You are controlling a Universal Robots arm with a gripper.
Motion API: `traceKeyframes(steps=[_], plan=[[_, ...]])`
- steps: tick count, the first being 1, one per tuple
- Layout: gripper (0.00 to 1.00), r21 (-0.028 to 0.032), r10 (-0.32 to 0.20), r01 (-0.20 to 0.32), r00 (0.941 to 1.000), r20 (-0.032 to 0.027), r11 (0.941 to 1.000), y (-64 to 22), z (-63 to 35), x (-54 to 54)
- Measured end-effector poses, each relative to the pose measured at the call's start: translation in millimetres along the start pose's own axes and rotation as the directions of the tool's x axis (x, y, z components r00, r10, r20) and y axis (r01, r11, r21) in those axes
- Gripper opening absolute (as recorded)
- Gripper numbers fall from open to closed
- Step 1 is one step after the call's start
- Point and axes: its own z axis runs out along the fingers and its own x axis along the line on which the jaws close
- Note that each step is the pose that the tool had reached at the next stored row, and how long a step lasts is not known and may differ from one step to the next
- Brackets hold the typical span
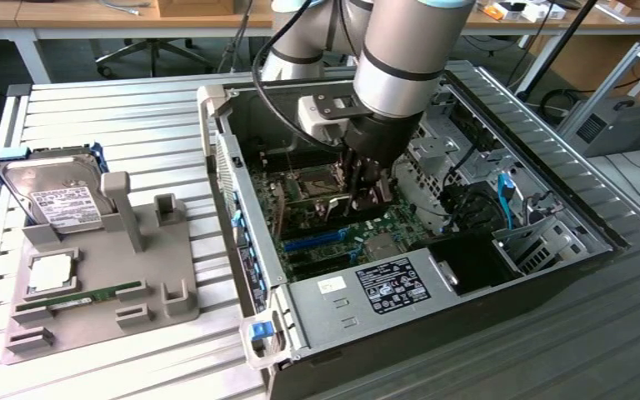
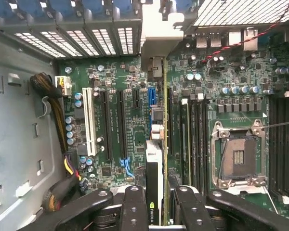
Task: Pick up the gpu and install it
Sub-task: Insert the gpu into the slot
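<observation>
Gpu (image 2: 154, 161) pinched edge-on btwn the two black fingers (image 2: 135, 202) of gripper (image 2: 158, 192), one finger pressed to each face of the card. Held upright inside open pc case (image 1: 565, 171), over mobo (image 2: 115, 101), near middle of the board, just beside short blue slot (image 2: 151, 96) and the long black ones. Bracket end toward case's rear wall w/ vented slot covers (image 2: 82, 41). Can't tell whether bottom edge sits in a slot or just above it.

Wrist view gives the close detail: card's thin profile, bare cpu socket (image 2: 238, 156) to one side, white slot (image 2: 89, 120) to the other, yellow-black cable bundle (image 2: 62, 163) at mobo's edge.

Ext. view adds the wider layout: arm (image 1: 403, 58) reaching down into case from above. Case on its side on slatted table (image 1: 97, 108), toward the exterior view's right. Grey holder (image 1: 109, 283) beside it, near table's edge at the exterior view's left, w/ hard drive (image 1: 59, 196) upright at one end and green memory stick (image 1: 96, 294) lying flat.

Looks of the gpu: thin dark board, pale silver-white block along one face, black strip w/ green logo close to the fingers, silver metal bracket at far end.
</observation>
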Motion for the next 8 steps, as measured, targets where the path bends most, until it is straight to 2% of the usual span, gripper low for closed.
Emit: traceKeyframes(steps=[3, 8], plan=[[0.27, -0.0001, -0.001, 0.001, 1.0000, 0.0000, 1.0000, 3.6, 7.6, 0.4], [0.27, -0.0002, -0.002, 0.002, 1.0000, -0.0001, 1.0000, 8.7, 12.0, 1.8]])
